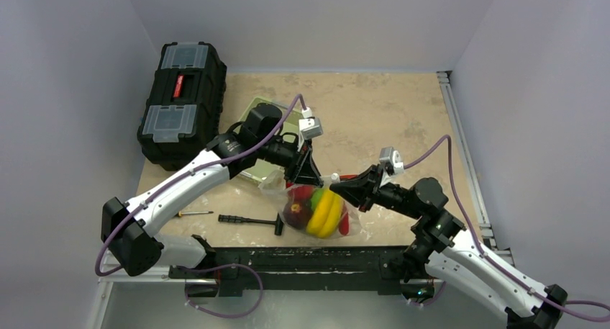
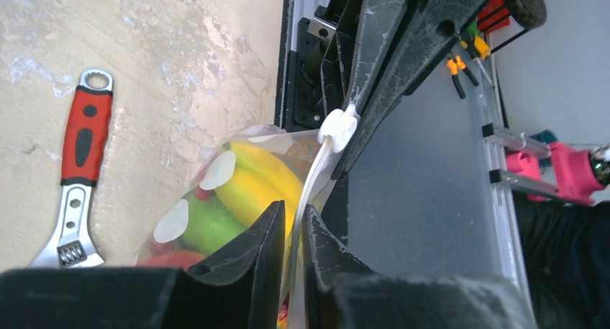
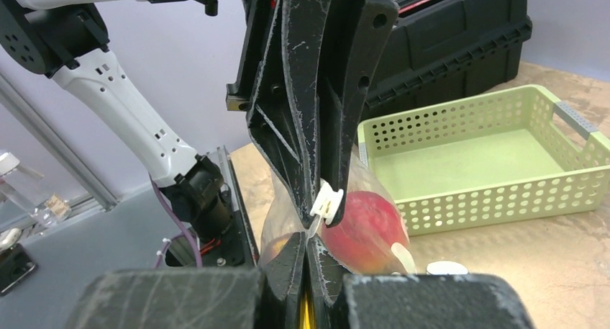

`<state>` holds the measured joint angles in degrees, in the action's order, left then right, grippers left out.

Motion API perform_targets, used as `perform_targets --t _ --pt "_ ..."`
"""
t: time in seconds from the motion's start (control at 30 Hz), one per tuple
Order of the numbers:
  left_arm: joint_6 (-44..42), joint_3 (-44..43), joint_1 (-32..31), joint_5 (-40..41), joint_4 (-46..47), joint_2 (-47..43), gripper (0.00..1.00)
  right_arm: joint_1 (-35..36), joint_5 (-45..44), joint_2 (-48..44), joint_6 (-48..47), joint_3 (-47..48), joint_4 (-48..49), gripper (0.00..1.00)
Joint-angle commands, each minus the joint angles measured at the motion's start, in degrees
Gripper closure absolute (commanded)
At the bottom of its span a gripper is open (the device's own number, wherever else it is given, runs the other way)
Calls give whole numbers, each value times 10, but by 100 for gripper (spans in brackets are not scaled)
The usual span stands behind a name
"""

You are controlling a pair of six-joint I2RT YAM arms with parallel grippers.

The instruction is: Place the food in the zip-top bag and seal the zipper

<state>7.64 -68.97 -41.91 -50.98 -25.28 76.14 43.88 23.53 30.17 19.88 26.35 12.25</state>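
Note:
The zip-top bag (image 1: 316, 210) hangs between both grippers near the table's front edge, with the food inside. A yellow piece (image 2: 255, 178), a green piece (image 2: 208, 224) and a red round fruit (image 3: 363, 224) show through the plastic. The zipper (image 2: 313, 185) runs edge-on, and its white tab (image 2: 338, 127) sits between the two grippers. My left gripper (image 2: 293, 217) straddles the zipper strip with its jaws narrowly apart and a thin gap beside the strip. My right gripper (image 3: 307, 246) is shut on the bag's top edge just below the tab (image 3: 327, 203).
A black toolbox (image 1: 181, 102) stands at the back left. A pale green basket (image 3: 489, 152) sits behind the bag, partly under the left arm. A red-handled wrench (image 2: 79, 163) lies beside the bag. A black hammer lies left of the bag.

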Motion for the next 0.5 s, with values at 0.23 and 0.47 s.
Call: perform_targets --t 0.23,0.47 --pt "3 -7 3 33 0 -45 100 -1 -83 88 31 225 -270 61" --pt "8 -2 3 39 -1 -53 100 -1 -145 167 -3 409 -480 48"
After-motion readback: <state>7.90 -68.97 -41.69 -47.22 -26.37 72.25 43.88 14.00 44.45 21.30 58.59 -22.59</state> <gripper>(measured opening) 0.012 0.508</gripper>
